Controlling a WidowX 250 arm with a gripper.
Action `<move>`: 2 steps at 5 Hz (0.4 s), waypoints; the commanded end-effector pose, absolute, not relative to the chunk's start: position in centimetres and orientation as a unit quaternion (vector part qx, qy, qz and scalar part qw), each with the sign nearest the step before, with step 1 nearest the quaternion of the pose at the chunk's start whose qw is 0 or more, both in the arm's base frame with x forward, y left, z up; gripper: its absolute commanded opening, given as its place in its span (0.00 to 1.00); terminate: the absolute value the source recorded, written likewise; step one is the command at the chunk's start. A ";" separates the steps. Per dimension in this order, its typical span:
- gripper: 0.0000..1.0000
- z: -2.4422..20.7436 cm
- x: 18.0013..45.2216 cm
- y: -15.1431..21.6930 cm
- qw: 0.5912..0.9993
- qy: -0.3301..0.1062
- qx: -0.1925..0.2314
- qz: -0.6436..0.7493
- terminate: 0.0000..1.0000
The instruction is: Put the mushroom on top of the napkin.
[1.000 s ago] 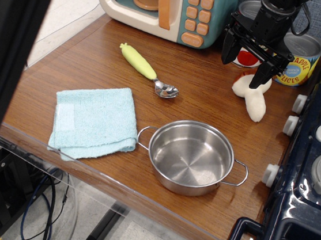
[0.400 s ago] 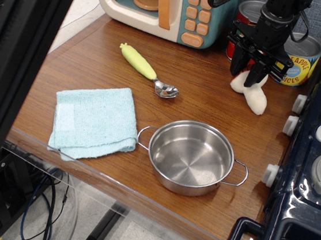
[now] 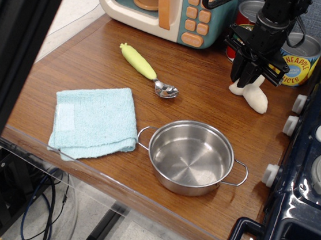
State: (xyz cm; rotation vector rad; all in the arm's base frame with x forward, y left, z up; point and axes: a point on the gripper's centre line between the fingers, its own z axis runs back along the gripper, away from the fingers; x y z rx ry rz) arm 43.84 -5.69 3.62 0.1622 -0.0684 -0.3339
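The mushroom [image 3: 257, 99] lies on its side at the back right of the wooden table [image 3: 87, 54]; its cream-white stem shows, and its cap is hidden under my fingers. My gripper [image 3: 243, 82] comes down on it from above with its black fingers closed around the cap end. The mushroom still rests on the table. The light blue napkin [image 3: 95, 121] lies folded near the front left edge, far from the gripper.
A steel pot [image 3: 191, 156] stands right of the napkin. A spoon with a yellow-green handle [image 3: 146, 69] lies between napkin and toy microwave [image 3: 162, 4]. Cans [image 3: 299, 59] stand behind the gripper. A dark toy stove [image 3: 318, 161] borders the right.
My gripper has come down over the mushroom and its fingers have closed from wide open to tight around the cap. The mushroom has shifted slightly.
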 end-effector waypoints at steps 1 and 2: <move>0.00 10.3 43.3 -5.4 0.977 -0.103 0.076 -0.174 0.00; 0.00 13.5 41.2 -4.1 0.974 -0.127 0.080 -0.172 0.00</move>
